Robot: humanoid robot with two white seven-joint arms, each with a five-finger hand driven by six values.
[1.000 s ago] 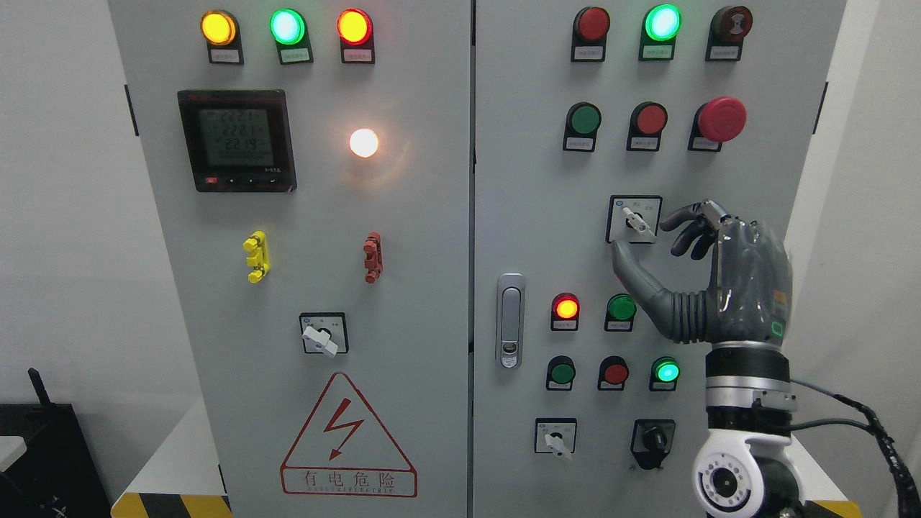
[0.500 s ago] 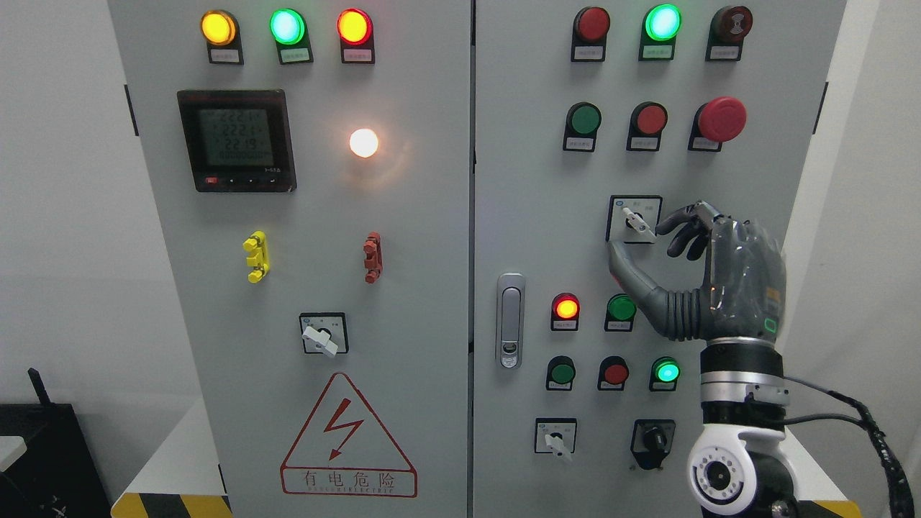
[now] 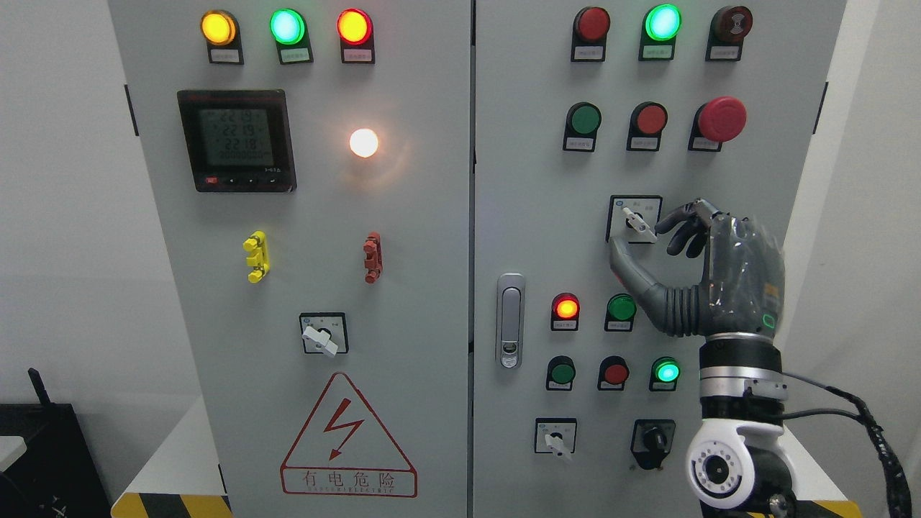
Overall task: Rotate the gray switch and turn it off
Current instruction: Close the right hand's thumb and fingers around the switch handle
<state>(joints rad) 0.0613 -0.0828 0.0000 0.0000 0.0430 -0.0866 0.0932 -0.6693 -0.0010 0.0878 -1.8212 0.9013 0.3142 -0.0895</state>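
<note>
Gray right hand (image 3: pixel 709 277) at the frame's right brackets the gray switch (image 3: pixel 638 221), thumb below and curled fingers (image 3: pixel 680 229) beside its lever, not yet clamped.

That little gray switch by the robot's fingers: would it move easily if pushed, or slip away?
The gray switch is mounted on the cabinet panel, so it probably only turns, not lifts off. Its small, smooth-looking lever may slip from the right hand fingertips.

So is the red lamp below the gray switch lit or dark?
Lit. The red lamp glows orange at its center, while the green button beside it looks dark. It sits below the gray switch, left of the right robot hand.
</note>
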